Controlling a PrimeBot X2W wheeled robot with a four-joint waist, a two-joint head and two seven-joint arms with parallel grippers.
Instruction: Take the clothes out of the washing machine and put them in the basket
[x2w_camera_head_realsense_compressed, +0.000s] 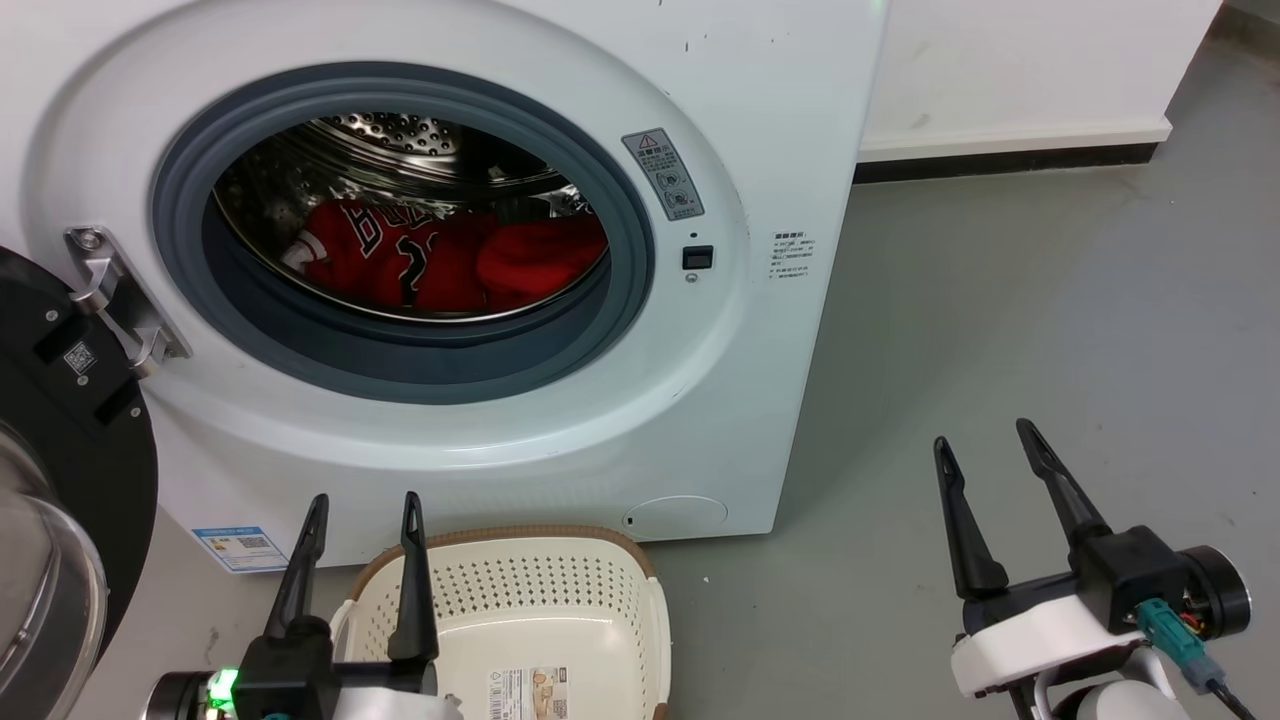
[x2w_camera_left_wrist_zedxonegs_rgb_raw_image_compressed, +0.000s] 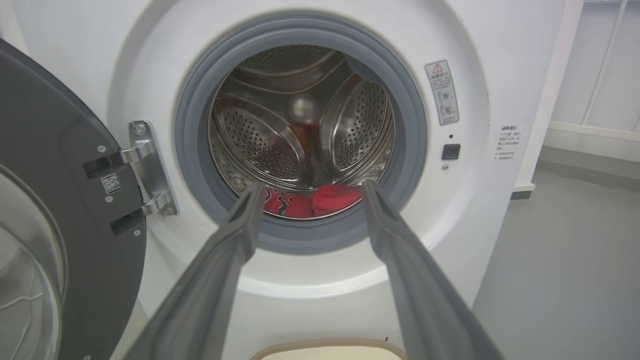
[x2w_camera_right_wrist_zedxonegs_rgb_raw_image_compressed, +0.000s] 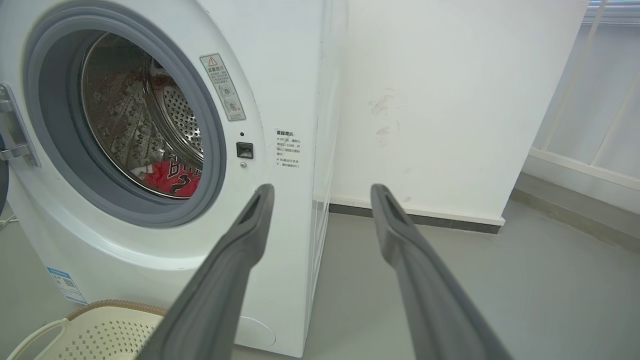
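Grey floor (x2w_camera_head_realsense_compressed: 1050, 330) lies under and ahead of the right tool (x2w_camera_head_realsense_compressed: 982, 436). Beyond the tool stands a scuffed white wall (x2w_camera_right_wrist_zedxonegs_rgb_raw_image_compressed: 425, 100) with a dark baseboard (x2w_camera_head_realsense_compressed: 1000, 162). Farther right are white bars (x2w_camera_right_wrist_zedxonegs_rgb_raw_image_compressed: 570, 75).

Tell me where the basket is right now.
Head view, bottom centre-left: the basket sits on the floor directly in front of the washing machine, below its round opening. The left gripper overlaps its left end in that view.

The clothes (x2w_camera_head_realsense_compressed: 450, 260) lie low in the drum (x2w_camera_head_realsense_compressed: 400, 135) of the washing machine (x2w_camera_head_realsense_compressed: 760, 120), its door (x2w_camera_head_realsense_compressed: 90, 470) swung open to the left; the basket (x2w_camera_head_realsense_compressed: 520, 580) sits on the floor (x2w_camera_head_realsense_compressed: 1000, 350) just before it.
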